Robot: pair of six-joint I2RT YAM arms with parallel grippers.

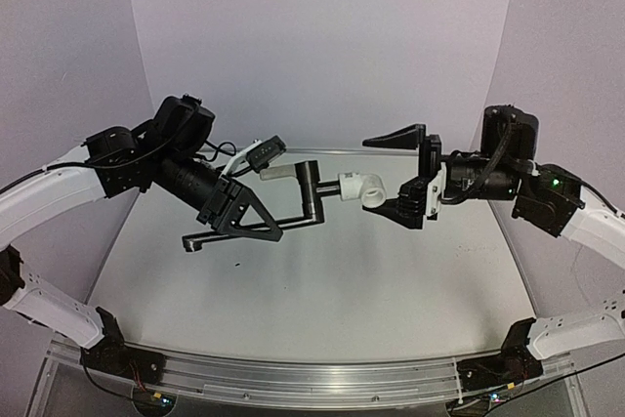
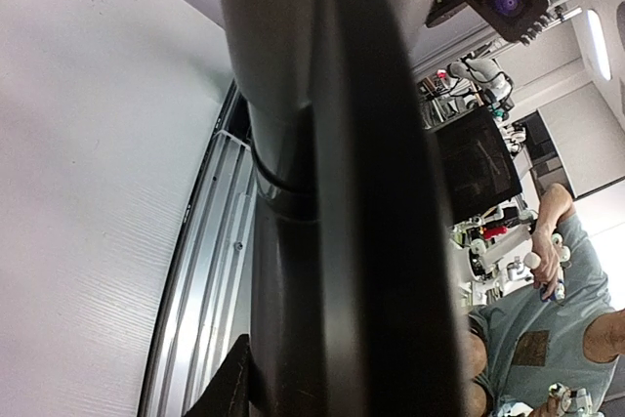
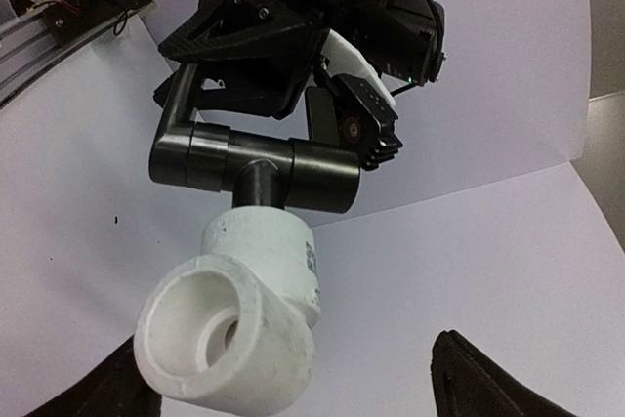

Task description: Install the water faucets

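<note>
The left gripper (image 1: 264, 227) holds the black pipe (image 1: 308, 192) above the worktop (image 1: 322, 290), its fingers pinching the pipe's cranked length. The white fitting (image 1: 361, 188) sits on the pipe's end, pointing at the right gripper (image 1: 376, 173), whose fingers (image 3: 488, 378) stand spread either side, seemingly not touching it.

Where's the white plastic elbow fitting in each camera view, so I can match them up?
Top external: white plastic elbow fitting at centre, slightly right of middle.
Left wrist: not in it.
Right wrist: the fitting lower left, large, its open socket toward the camera.
Shared landmark: the black metal pipe joined to it, in top and right wrist views.
</note>
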